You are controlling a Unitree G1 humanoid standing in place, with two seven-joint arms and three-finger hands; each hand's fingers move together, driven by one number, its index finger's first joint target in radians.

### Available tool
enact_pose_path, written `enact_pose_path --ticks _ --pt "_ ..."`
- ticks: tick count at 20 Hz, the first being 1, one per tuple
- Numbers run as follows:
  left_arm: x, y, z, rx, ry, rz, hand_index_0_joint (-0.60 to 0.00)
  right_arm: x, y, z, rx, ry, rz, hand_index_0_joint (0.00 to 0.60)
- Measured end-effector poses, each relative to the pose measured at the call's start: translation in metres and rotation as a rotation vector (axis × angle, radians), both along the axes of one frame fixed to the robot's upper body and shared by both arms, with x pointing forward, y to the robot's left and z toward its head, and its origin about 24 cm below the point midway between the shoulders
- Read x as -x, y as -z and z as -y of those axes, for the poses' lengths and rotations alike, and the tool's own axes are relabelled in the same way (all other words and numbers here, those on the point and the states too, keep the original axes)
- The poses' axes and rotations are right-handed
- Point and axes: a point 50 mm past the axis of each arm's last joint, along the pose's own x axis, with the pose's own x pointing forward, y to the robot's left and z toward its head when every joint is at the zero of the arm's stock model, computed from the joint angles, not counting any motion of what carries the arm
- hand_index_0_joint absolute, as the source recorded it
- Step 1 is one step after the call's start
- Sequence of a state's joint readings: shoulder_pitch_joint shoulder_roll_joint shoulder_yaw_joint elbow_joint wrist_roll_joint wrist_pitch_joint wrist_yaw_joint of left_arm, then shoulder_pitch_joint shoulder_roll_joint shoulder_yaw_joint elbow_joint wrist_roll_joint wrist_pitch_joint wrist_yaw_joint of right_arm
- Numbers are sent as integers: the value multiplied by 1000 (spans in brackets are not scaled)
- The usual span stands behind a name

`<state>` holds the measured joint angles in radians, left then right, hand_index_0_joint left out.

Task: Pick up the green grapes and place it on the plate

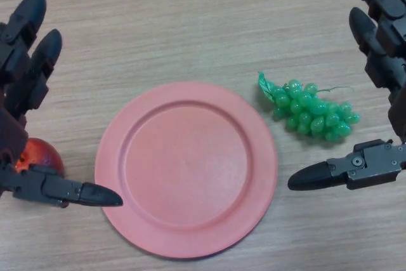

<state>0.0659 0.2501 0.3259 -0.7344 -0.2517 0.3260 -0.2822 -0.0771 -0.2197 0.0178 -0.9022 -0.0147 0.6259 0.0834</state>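
Where wood shows, grapes (312,111) beside plate (186,168)

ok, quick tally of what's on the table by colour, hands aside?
Green: 1, the green grapes
Pink: 1, the plate
Red: 1, a round red fruit partly hidden behind the left hand
Total: 3

The right hand is open beside the grapes, holding nothing.

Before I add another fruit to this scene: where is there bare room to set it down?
The plate holds nothing, so its whole well is free. Bare wooden table spans the far strip above plate and green grapes. It is crowded between grapes and right hand, and by the red fruit under the left hand.
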Motion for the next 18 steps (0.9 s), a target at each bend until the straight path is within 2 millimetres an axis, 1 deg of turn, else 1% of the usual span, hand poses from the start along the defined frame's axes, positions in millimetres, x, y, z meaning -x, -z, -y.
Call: enact_pose_path --ticks 3,5,7,10,13,16,17,18 --pt "1 2 -2 3 -10 -8 0 -9 5 1 1 2 -15 0" --pt "2 4 -2 7 -13 -14 0 -22 13 3 20 24 -33 0" --pt "4 5 -3 13 -17 -13 0 -40 22 6 33 48 -59 0" --pt "5 6 -3 14 -15 -13 0 -66 42 10 134 112 -89 0" --pt "5 6 -2 12 -1 -10 0 -85 61 14 202 144 -129 0" --pt "4 6 -3 18 3 -11 0 -108 89 19 247 145 -184 0" --pt "4 6 -3 19 4 -10 0 -112 95 22 265 151 -196 0" --pt "3 7 -4 20 -2 -11 0 -116 102 26 330 168 -201 102"
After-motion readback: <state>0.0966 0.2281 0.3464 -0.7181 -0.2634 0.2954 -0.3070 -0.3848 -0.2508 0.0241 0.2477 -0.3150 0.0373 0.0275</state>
